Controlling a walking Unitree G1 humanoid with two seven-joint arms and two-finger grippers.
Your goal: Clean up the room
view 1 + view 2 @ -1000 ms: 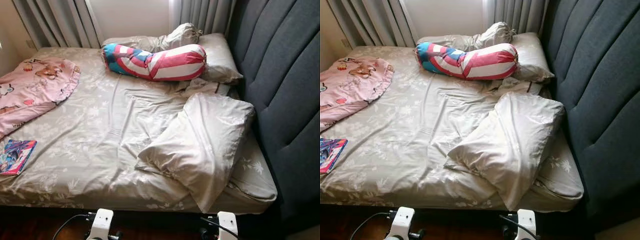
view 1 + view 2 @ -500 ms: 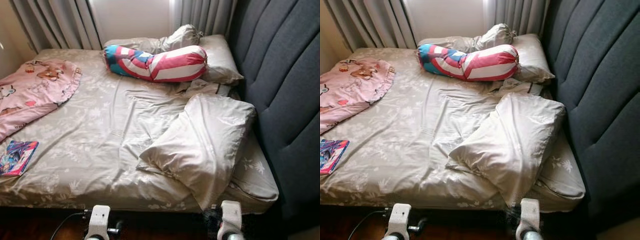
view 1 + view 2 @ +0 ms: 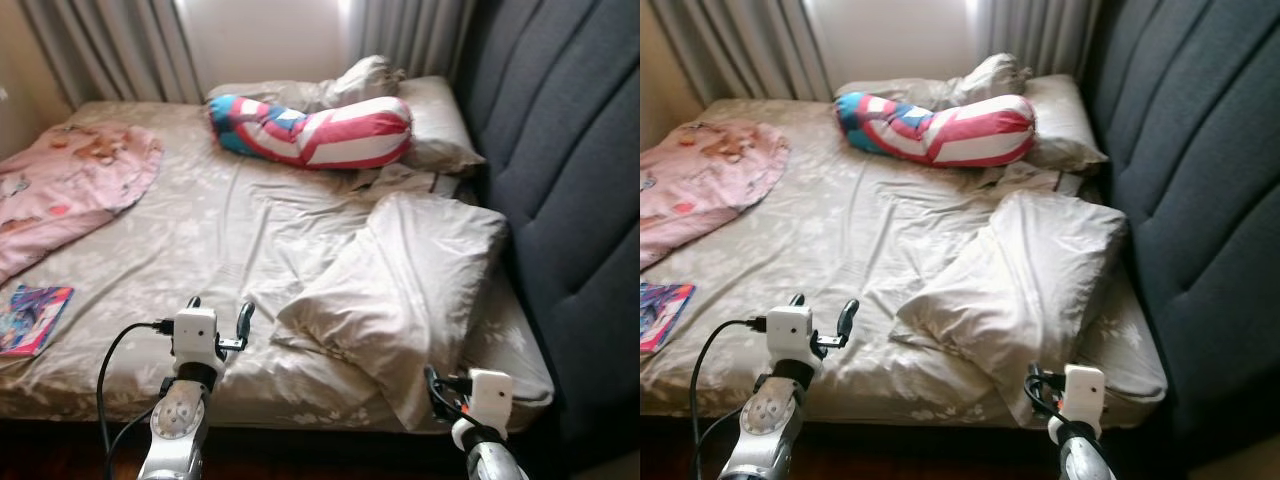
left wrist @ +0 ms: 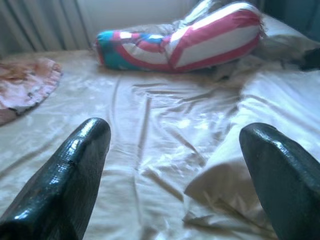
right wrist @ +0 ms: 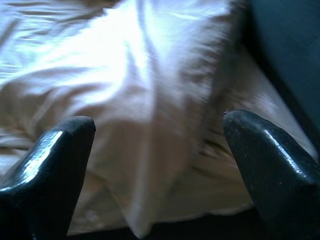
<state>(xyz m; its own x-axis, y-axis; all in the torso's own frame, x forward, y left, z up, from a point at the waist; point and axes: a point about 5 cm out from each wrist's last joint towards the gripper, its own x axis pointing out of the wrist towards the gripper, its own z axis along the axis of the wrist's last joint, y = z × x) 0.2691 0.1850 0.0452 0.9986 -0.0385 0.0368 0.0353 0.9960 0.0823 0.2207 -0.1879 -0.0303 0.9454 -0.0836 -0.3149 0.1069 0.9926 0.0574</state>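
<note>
Across the bed (image 3: pixel 180 240) in left eye view: big beige pillow (image 3: pixel 400 290) lies crooked near the dark padded headboard (image 3: pixel 570 180), striped bolster (image 3: pixel 315 130) by the far pillows (image 3: pixel 430 115), pink blanket (image 3: pixel 60 195) bunched on robot's left, comic book (image 3: pixel 30 318) at near left edge. Sheet wrinkled; grey curtains (image 3: pixel 110 45) behind. Left gripper (image 3: pixel 218 312) raised over near edge, right gripper (image 3: pixel 440 385) low beside pillow's hanging corner.

Right eye view: same layout.

Left wrist view: fingers (image 4: pixel 75 170) wide apart, holding nothing; rumpled sheet between, pillow edge just ahead.

Right wrist view: fingers (image 5: pixel 50 165) spread wide, empty; pillow straight ahead, not touching.
</note>
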